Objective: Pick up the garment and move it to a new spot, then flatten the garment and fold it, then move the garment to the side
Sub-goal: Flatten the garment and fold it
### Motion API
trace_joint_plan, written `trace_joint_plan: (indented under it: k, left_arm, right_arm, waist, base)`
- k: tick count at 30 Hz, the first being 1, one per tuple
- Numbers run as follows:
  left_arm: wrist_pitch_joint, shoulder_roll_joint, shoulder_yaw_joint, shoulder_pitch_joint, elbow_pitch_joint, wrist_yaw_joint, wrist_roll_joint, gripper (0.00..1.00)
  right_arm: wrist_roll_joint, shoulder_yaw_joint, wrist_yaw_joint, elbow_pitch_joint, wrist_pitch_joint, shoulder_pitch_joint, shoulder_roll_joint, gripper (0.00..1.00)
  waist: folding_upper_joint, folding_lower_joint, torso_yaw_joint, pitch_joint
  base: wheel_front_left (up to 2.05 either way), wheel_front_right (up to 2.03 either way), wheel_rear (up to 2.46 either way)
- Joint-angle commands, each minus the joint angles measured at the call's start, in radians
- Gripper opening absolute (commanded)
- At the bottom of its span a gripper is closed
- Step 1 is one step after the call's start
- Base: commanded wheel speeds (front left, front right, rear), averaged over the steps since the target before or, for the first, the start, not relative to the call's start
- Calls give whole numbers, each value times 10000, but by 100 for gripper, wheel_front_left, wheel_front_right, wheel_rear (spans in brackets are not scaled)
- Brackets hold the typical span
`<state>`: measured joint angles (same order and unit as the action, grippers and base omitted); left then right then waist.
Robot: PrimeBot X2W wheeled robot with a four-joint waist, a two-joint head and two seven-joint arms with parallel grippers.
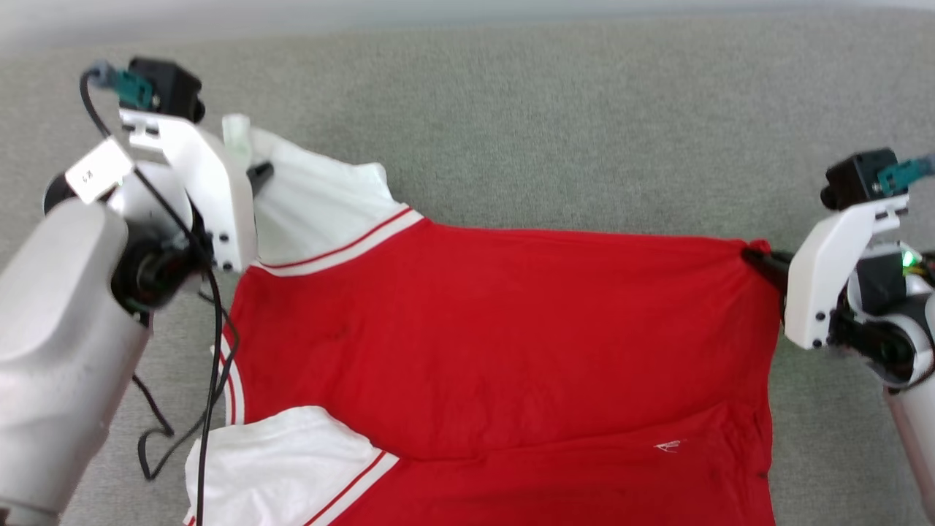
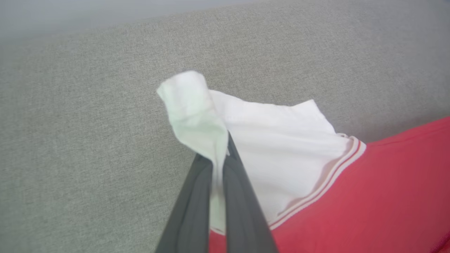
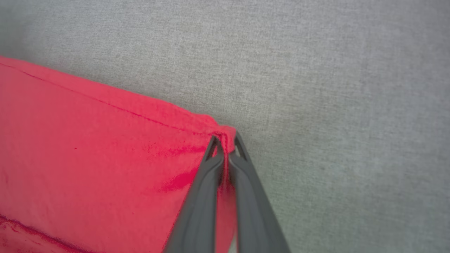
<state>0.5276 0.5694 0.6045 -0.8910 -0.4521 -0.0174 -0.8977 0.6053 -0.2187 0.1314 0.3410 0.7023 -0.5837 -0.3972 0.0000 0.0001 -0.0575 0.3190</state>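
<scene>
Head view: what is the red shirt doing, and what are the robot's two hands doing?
Red jersey shirt with white short sleeves: spread out on the grey cloth surface, plain side up.
Left hand: shut on the white sleeve at its edge.
Right hand: shut on the shirt's red corner.

In the head view the shirt (image 1: pixel 497 336) runs off the bottom edge from 5 to 7 o'clock, cutting away part of the near sleeve (image 1: pixel 277 467), and the white mark (image 1: pixel 668 446) at 5 o'clock is too small to read. The left gripper (image 1: pixel 259 174) at 10 o'clock and the right gripper (image 1: pixel 758 259) at 3 o'clock are hidden behind white brackets except for dark tips, and the writing on the tag (image 1: pixel 98 172) at 9 o'clock cannot be read. In the left wrist view the pinched sleeve end (image 2: pixel 186 102) is blurred, and both wrist views cut the shirt off at their edges.
</scene>
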Motion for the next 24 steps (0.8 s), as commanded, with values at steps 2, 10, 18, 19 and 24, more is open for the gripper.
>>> trace_joint_plan:
  k: [2, 10, 18, 19, 24]
  left_arm:
    - [-379, 118, -78, 658, 197, 2, -40, 0]
    - [-1598, 465, -501, 3126, 1496, 564, -533, 0]
    - [-2559, 623, -640, 5958, 2784, 1136, -1034, 0]
    - [-2674, 603, -656, 6292, 2899, 1232, -1109, 0]
    - [-3003, 719, -684, 7642, 3347, 1730, -1244, 0]
  right_arm:
    - [-146, 312, -16, -225, -231, 605, 63, 0]
    - [-474, 1066, -16, -973, -714, 2600, 413, 0]
    - [-626, 1537, -16, -1465, -1156, 4377, 934, 0]
    - [-661, 1607, -16, -1516, -1248, 4563, 1007, 0]
    - [-710, 1899, -16, -1576, -1513, 5452, 1305, 0]
  waist:
    - [0, -1, 152, -566]
    - [0, -1, 396, -1241]
    - [0, -1, 497, -1788]
    - [0, -1, 496, -1846]
    - [0, -1, 536, -2035]
  base:
    - [0, 0, 0]
    - [0, 0, 0]
    - [0, 0, 0]
    - [0, 0, 0]
    - [0, 0, 0]
